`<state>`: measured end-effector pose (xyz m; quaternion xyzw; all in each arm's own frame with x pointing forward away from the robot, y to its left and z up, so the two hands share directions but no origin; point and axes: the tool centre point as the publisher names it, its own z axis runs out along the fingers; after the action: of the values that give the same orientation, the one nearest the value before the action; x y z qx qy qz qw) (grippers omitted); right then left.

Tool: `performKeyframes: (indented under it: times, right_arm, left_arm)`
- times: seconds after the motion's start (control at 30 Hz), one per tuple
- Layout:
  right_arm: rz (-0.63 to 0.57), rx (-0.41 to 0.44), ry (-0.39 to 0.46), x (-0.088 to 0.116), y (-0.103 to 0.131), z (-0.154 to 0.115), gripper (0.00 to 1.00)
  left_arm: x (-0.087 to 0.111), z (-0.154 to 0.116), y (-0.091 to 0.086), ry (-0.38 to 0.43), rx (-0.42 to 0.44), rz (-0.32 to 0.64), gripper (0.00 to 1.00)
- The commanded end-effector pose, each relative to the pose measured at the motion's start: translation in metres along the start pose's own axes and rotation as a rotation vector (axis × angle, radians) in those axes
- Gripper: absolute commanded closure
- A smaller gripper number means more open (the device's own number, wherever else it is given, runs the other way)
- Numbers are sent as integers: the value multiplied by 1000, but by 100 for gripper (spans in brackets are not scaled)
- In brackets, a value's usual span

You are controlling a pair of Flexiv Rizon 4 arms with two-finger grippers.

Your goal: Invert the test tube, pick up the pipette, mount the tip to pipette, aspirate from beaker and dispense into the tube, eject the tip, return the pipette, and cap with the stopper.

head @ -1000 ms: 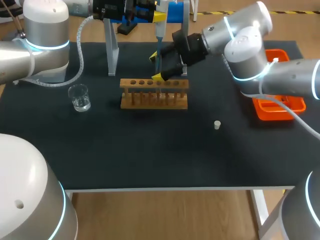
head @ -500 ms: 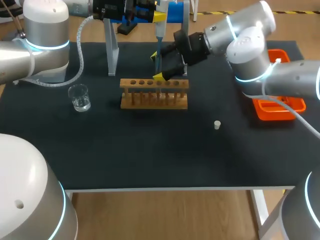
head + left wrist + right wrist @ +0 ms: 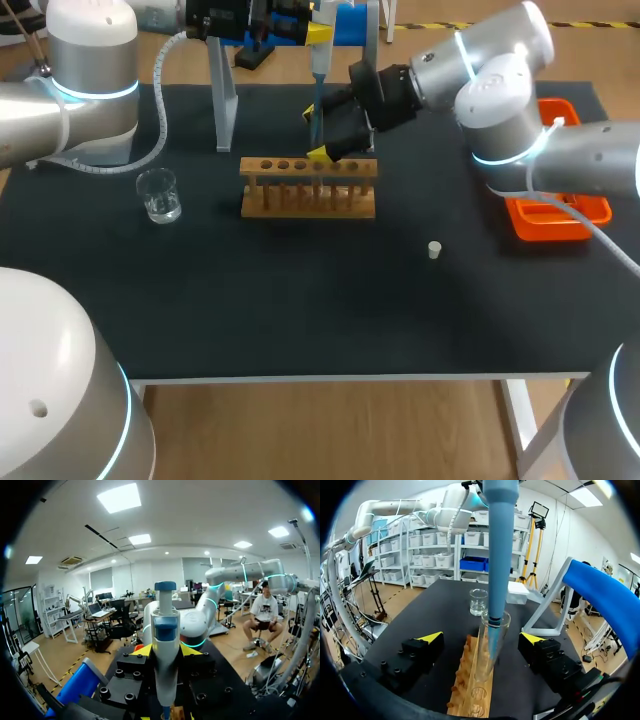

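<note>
Left gripper (image 3: 166, 652) tight on pipette (image 3: 165, 630) — tip (image 3: 491, 637) in test tube (image 3: 482, 666) — right gripper (image 3: 482, 639) wide

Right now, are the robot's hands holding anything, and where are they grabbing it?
The left gripper holds the pipette by its body. The right gripper holds nothing, open around the test tube.

Left wrist view: the pipette (image 3: 165, 670) is cut off by the rim just past the left gripper (image 3: 166, 651), whose yellow tips it mostly covers.

Right wrist view: the tip (image 3: 496, 570) is cut off at its upper end. The contents of the tube (image 3: 490, 650) cannot be read. Its foot appears seated in the rack (image 3: 469, 695).

Head view: the right arm (image 3: 500, 90) hides part of the tray (image 3: 560, 215).
</note>
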<state>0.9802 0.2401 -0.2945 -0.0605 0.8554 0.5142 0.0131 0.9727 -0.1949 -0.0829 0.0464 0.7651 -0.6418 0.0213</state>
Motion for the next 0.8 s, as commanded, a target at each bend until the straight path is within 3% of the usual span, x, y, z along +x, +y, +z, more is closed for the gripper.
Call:
performKeyframes:
  times: [0.03,0.8]
  right_arm:
    - [0,3,0,1,1,-1,0]
    - [0,3,0,1,1,-1,0]
  left_arm:
    - [-1,-1,-1,3,-2,-1,100]
    - [3,3,-26,-12,-31,35,100]
